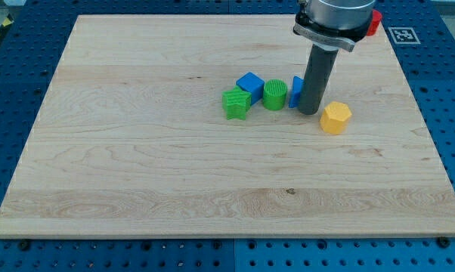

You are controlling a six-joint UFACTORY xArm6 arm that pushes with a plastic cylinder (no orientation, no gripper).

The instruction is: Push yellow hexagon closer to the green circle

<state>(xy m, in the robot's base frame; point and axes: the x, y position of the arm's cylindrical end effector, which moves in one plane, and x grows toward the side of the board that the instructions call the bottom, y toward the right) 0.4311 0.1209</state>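
The wooden table (137,174) carries a small group of blocks near its middle, a little toward the view's top. The green circle (274,94) stands in this group, with a blue cube (249,83) just at its left and a green star-like block (236,103) further left and a little lower. At the right of the green circle a second blue block (296,91) is partly hidden behind the rod, so its shape cannot be told. The tip (309,112) rests on the table just beside this blue block, between the green circle and the yellow hexagon (335,118). The yellow hexagon lies to the right of the tip and slightly lower, near it but seemingly not touching. A red block (373,23) shows at the view's top, half hidden by the arm. The arm has no jaws, only the rod, and it holds nothing. The task seems not finished: the hexagon is near the circle but apart from it, with the tip on the wrong side for a push. Probably the tip must go around to the hexagon's right side and then push toward the left.
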